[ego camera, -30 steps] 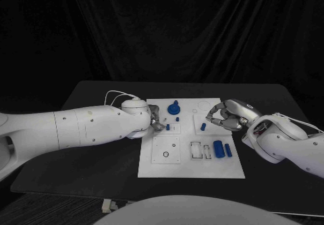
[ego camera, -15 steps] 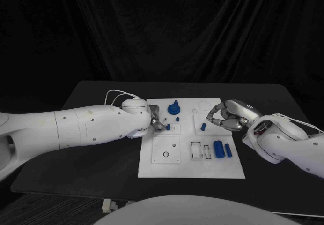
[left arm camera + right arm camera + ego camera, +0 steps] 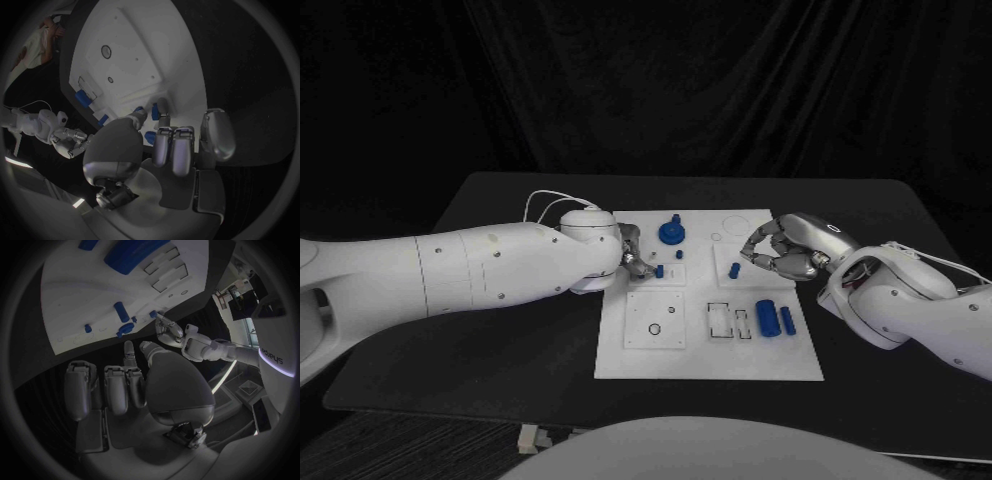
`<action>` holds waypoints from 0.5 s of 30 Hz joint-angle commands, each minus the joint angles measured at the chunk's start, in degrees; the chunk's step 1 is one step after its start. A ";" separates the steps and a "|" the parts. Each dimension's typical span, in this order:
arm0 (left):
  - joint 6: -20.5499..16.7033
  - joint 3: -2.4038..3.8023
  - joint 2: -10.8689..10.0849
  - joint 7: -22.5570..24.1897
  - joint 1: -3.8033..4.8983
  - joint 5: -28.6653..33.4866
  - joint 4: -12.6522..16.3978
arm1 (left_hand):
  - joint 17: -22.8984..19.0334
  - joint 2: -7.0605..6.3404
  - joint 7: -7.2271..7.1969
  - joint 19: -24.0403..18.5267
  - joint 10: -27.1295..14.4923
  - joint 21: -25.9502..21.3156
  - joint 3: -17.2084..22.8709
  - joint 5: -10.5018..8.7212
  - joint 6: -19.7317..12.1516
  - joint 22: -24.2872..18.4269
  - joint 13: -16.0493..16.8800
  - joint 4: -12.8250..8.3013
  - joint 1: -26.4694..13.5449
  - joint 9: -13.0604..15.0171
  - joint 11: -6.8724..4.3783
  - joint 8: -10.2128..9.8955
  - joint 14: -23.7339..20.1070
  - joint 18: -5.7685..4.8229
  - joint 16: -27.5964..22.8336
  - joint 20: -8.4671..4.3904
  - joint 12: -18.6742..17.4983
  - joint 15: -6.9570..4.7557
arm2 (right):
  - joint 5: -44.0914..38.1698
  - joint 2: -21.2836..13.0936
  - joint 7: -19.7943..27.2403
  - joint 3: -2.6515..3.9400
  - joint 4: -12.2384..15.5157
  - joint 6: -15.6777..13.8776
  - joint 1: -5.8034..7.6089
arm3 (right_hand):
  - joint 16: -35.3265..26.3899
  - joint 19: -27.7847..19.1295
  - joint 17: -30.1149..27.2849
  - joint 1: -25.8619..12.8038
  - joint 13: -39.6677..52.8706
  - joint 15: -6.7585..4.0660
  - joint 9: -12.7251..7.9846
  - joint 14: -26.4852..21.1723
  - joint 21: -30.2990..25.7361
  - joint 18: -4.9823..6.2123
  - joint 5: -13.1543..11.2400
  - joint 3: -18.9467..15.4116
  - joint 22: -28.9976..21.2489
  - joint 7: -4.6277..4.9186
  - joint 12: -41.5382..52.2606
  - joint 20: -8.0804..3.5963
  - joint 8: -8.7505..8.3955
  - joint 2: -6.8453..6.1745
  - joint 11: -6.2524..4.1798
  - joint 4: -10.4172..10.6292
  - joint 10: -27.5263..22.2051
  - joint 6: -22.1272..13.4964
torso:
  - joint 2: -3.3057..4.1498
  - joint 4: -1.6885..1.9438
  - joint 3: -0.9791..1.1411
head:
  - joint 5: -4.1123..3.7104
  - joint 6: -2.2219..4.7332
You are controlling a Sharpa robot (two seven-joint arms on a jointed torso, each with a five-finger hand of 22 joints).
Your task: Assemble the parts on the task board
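Head view: the white task board [image 3: 708, 350] lies at the middle of the black table [image 3: 488, 360], with the two white arms meeting it from opposite sides. The left hand [image 3: 630, 255] hovers over the board's left edge, largely hidden behind its own wrist housing; the right hand [image 3: 783, 250] hangs over the board's right edge, fingers curled inward. Blue parts stand out against the white plate: a round part with a knob [image 3: 672, 233] near the far edge, a small peg [image 3: 659, 271] just beside the left hand's fingertips, another peg [image 3: 734, 270] just beside the right hand's fingertips, and a large cylinder [image 3: 767, 316] with a thin bar [image 3: 788, 320] beside it, lying nearer the robot on the right. Rectangular recesses [image 3: 728, 320] sit just left of the cylinder.

Left wrist view: the left hand's fingers [image 3: 172, 150] extend side by side toward the board's edge, the thumb [image 3: 134, 120] reaching to a small blue peg [image 3: 154, 111]; whether the peg is pinched cannot be told.

Right wrist view: the right hand's fingers [image 3: 119, 385] are bent together short of the board, nothing visible between them, the fingertips apart from the nearest blue peg [image 3: 121, 311].
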 commanded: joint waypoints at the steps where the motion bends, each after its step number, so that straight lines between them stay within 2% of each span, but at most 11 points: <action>1: 1.90 -0.30 0.10 -1.23 -0.35 0.47 -0.15 | 13.99 0.23 -0.08 0.60 4.07 -0.35 -0.22 1.18 -0.55 9.43 11.97 -0.06 0.34 0.79 0.39 0.94 5.59 0.69 -0.36 0.37 -0.36 0.38 | -0.44 0.02 -1.02 0.03 0.01 0.56 -0.19 | -0.25 2.89 10.13 0.75 12.27 0.11 -0.08 4.84 -0.25 0.73 0.21 0.24 12.92 -0.19 -0.23 -0.16 0.31 -0.04 0.04 0.01 4.25 -0.29 | 0.01 0.01 0.01 | 0.07 -0.01; 7: 2.29 -0.30 -0.04 -1.30 -0.35 0.45 -0.15 | 13.98 0.28 -0.36 0.65 4.04 -0.53 -0.27 2.59 -0.96 9.44 11.91 -0.07 1.24 3.68 0.17 2.86 5.59 0.71 -0.39 0.26 -0.45 0.22 | -0.44 0.03 -1.04 0.03 -0.02 0.69 -0.30 | -0.30 2.83 10.03 0.87 12.09 0.10 -0.10 4.82 -0.37 0.76 0.52 0.35 12.88 -0.19 -0.33 -0.17 0.32 -0.06 0.03 -0.06 4.15 -0.31 | 0.02 0.02 0.01 | 0.19 -0.01; 9: 2.23 -0.30 -0.13 -1.31 -0.35 0.45 -0.13 | 13.93 0.37 -0.58 0.67 3.98 -0.62 -0.33 3.27 -1.24 9.44 11.82 -0.01 1.46 5.88 0.03 4.39 5.58 0.72 -0.45 0.16 -0.59 0.13 | -0.44 0.01 -1.07 0.03 -0.02 0.76 -0.33 | -0.30 2.83 10.03 0.87 12.09 0.10 -0.10 4.82 -0.37 0.76 0.52 0.35 12.88 -0.19 -0.33 -0.17 0.32 -0.06 0.03 -0.06 4.15 -0.31 | 0.01 0.03 0.01 | 0.12 -0.01; 11: 2.03 -0.30 -0.23 -1.30 -0.36 0.45 -0.09 | 13.89 0.40 -0.93 0.70 3.93 -0.76 -0.32 4.29 -2.00 9.45 11.73 -0.01 1.74 9.61 -0.22 7.09 5.56 0.72 -0.51 0.00 -0.73 -0.08 | -0.44 0.01 -1.10 0.03 -0.02 0.84 -0.36 | -0.30 2.83 10.03 0.87 12.09 0.10 -0.10 4.82 -0.37 0.76 0.52 0.35 12.88 -0.19 -0.33 -0.17 0.32 -0.06 0.03 -0.06 4.15 -0.31 | 0.01 0.02 0.01 | 0.13 -0.01; 12: 1.87 -0.30 -0.29 -1.29 -0.36 0.46 -0.05 | 13.89 0.40 -0.94 0.70 3.93 -0.76 -0.32 4.30 -2.03 9.45 11.74 -0.01 1.74 9.71 -0.23 7.16 5.56 0.72 -0.51 -0.01 -0.72 -0.08 | -0.44 0.00 -1.12 0.03 -0.02 0.89 -0.37 | -0.33 2.82 9.97 0.93 11.99 0.10 -0.10 4.80 -0.39 0.76 0.66 0.40 12.87 -0.19 -0.40 -0.18 0.33 -0.05 0.03 -0.10 4.09 -0.31 | 0.00 0.01 0.01 | 0.13 -0.01; 13: 1.72 -0.30 -0.36 -1.28 -0.36 0.46 -0.01 | 13.89 0.36 -1.16 0.71 3.92 -0.86 -0.31 4.85 -2.46 9.44 11.72 0.08 1.78 11.95 -0.31 8.73 5.56 0.73 -0.53 -0.09 -0.76 -0.22 | -0.44 0.00 -1.14 0.03 -0.03 0.93 -0.38 | -0.33 2.82 9.97 0.93 11.99 0.10 -0.10 4.80 -0.39 0.76 0.66 0.40 12.87 -0.19 -0.40 -0.18 0.33 -0.05 0.03 -0.10 4.09 -0.31 | 0.01 0.01 0.01 | 0.13 -0.01; 15: 1.42 -0.30 -0.46 -1.24 -0.36 0.48 0.05 | 13.86 0.29 -1.24 0.71 3.91 -0.92 -0.11 5.56 -2.98 9.44 11.71 -0.03 2.18 13.51 -0.48 9.70 5.55 0.73 -0.57 -0.18 -0.77 -0.26 | -0.44 0.01 -1.19 0.03 -0.05 1.01 -0.39 | -0.33 2.82 9.97 0.93 11.99 0.10 -0.10 4.80 -0.39 0.76 0.66 0.40 12.87 -0.19 -0.40 -0.18 0.33 -0.05 0.03 -0.10 4.09 -0.31 | 0.01 0.02 0.01 | 0.15 -0.01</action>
